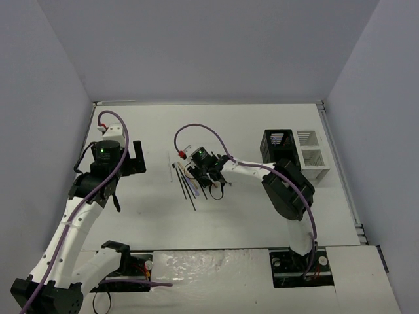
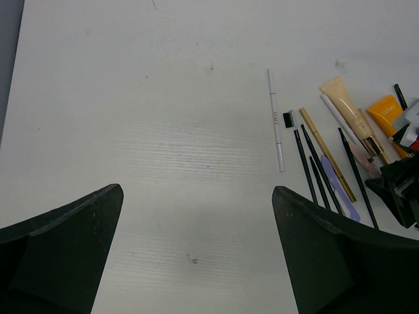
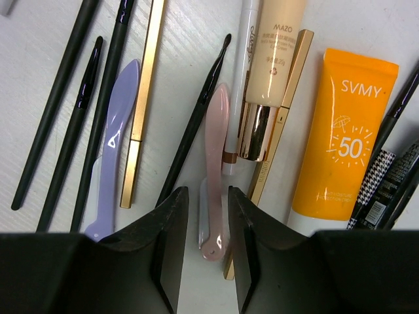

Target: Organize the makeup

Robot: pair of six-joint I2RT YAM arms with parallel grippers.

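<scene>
Left fingers (image 2: 314, 235) hang spread wide over the worktop (image 2: 163, 98), while right fingers (image 3: 171, 235), narrowly apart, flank a pink tool (image 3: 216, 131) among the makeup (image 3: 262, 65) lying side by side mid-worktop; whether they pinch it I cannot tell.

Right wrist view, and the orange tube (image 3: 344, 140) reads loud and clear: "SVMY" in white capitals, with a big white "50" beneath it beside a small umbrella sign. Next to it the beige tube (image 3: 278, 52) carries "MAZO" in dark letters, with finer print underneath too small to make out, while the white pencil (image 3: 243, 59) bears a cursive word that cannot be read. Over on the left wrist view, the lone white pencil (image 2: 275, 118) has tiny, illegible lettering on its barrel.
</scene>
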